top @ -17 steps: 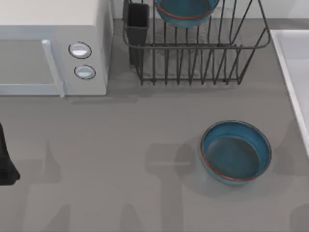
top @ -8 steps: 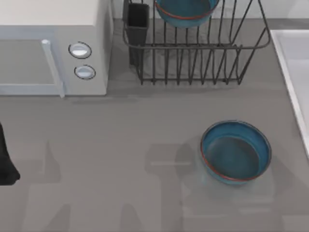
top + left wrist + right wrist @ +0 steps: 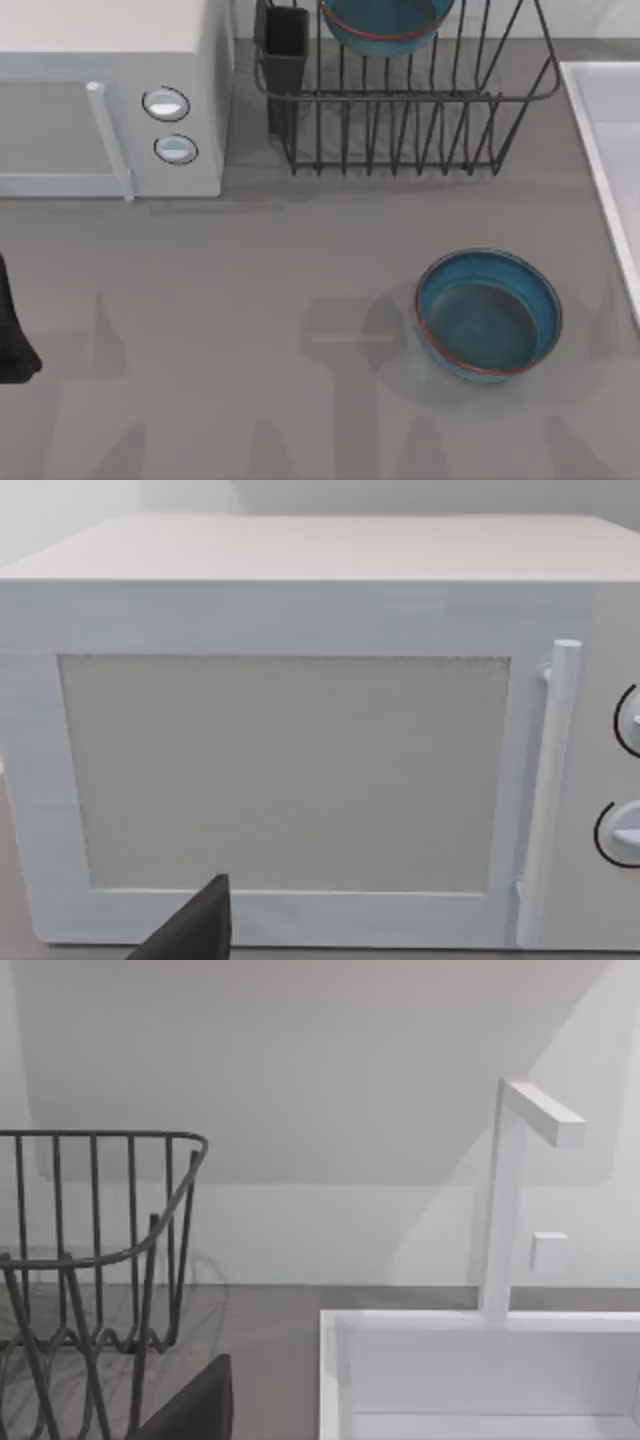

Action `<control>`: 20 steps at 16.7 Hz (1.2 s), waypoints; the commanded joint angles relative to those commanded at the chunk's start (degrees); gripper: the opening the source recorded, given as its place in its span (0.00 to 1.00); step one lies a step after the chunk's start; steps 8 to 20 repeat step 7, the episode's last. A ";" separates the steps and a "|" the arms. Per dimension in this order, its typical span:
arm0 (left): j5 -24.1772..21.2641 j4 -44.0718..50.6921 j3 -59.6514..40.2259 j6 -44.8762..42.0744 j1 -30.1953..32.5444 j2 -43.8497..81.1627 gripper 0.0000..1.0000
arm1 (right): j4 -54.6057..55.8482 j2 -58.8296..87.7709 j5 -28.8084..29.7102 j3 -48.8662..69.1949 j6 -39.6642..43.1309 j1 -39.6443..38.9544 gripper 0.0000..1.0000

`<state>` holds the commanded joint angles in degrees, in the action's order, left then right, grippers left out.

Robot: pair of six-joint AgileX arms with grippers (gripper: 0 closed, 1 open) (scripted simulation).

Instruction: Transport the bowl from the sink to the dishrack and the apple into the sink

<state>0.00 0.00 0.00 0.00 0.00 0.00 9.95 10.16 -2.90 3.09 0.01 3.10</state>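
Note:
One blue bowl [image 3: 488, 313] with a reddish-brown rim sits upright on the grey table, right of the middle. A second, identical bowl [image 3: 385, 22] rests in the dark wire dishrack [image 3: 400, 130] at the back. The rack's black cutlery cup [image 3: 285, 45] is at its left corner. The pale sink [image 3: 605, 140] lies along the right edge, and its rim [image 3: 450, 1322] is also seen from the right wrist. The apple is out of view. My left arm [image 3: 12, 335] is parked at the table's left edge. A dark part of my left gripper [image 3: 195, 932] faces the microwave. A dark part of my right gripper [image 3: 195, 1410] is near the rack and sink.
A white microwave [image 3: 100, 100] with two round knobs fills the back left, and its door [image 3: 290, 770] is shut. A white faucet [image 3: 505, 1210] rises behind the sink. Bare grey tabletop [image 3: 250, 300] stretches across the front and middle.
Only the shadows on the front right of the table have shifted. Both bowls, the rack and the left arm are where they were.

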 joint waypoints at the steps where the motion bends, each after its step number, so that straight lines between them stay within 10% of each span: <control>1: 0.00 0.00 0.00 0.00 0.00 0.00 1.00 | -3.13 -3.26 0.88 -0.96 -0.01 -0.95 1.00; 20: 0.00 0.00 0.00 0.00 0.00 0.00 1.00 | -9.96 -10.16 2.91 -3.09 -0.01 -3.10 1.00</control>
